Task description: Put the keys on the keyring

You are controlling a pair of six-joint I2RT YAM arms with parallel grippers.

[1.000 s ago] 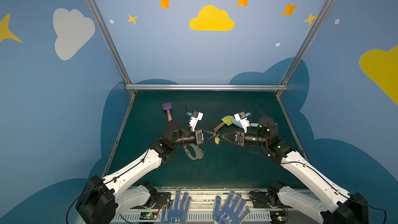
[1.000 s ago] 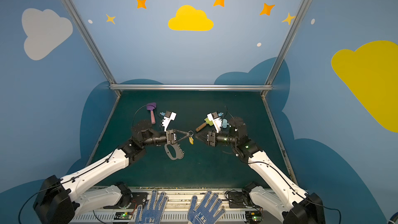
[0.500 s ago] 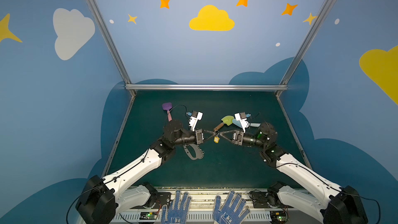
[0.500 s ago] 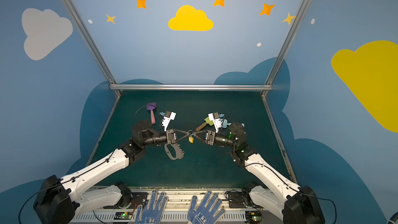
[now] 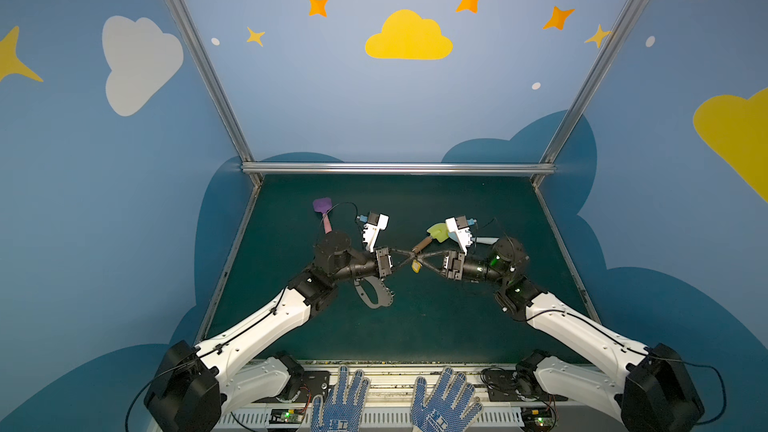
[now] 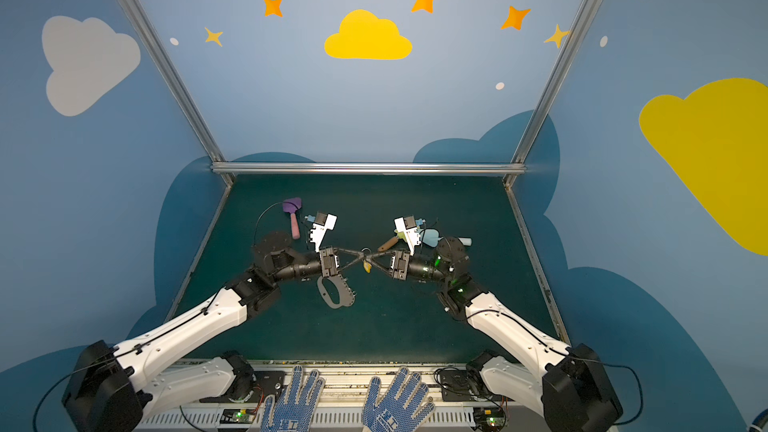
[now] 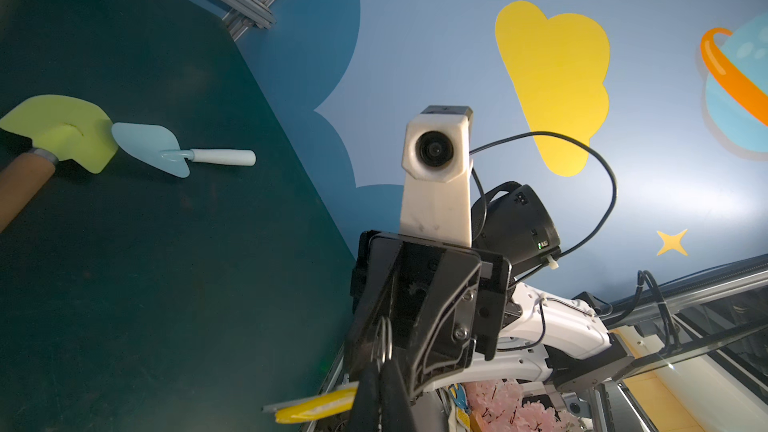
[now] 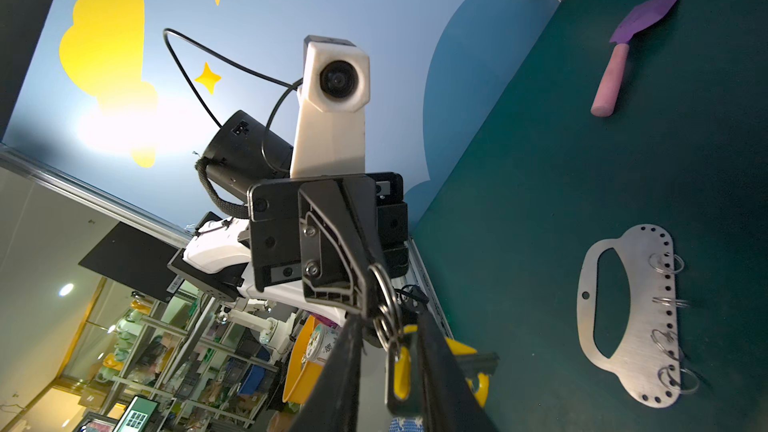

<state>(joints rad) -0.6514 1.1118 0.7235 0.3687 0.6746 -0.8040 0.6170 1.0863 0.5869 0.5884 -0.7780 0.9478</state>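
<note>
The keys (image 5: 416, 266) hang in the air above the middle of the table: a small metal ring (image 8: 385, 305) with a yellow-headed key (image 7: 316, 407) below it. My left gripper (image 5: 409, 261) is shut on that ring (image 7: 384, 338), fingertips pinched together. My right gripper (image 5: 417, 260) faces it tip to tip. Its fingers (image 8: 440, 371) stand a little apart on either side of the ring and yellow key (image 8: 401, 363), with a gap still showing on one side. The keyring (image 5: 374, 295), a flat grey oval plate with small rings along one edge (image 8: 636, 313), lies on the mat under my left wrist.
A purple shovel with a pink handle (image 5: 323, 211) lies at the back left. A yellow-green shovel with a brown handle (image 5: 434, 232) and a pale blue trowel (image 7: 166, 151) lie behind my right gripper. Two blue dotted gloves (image 5: 340, 401) rest at the front rail.
My right gripper has moved left up to the keys, and its fingers have narrowed around them. The left arm and the keyring have not moved.
</note>
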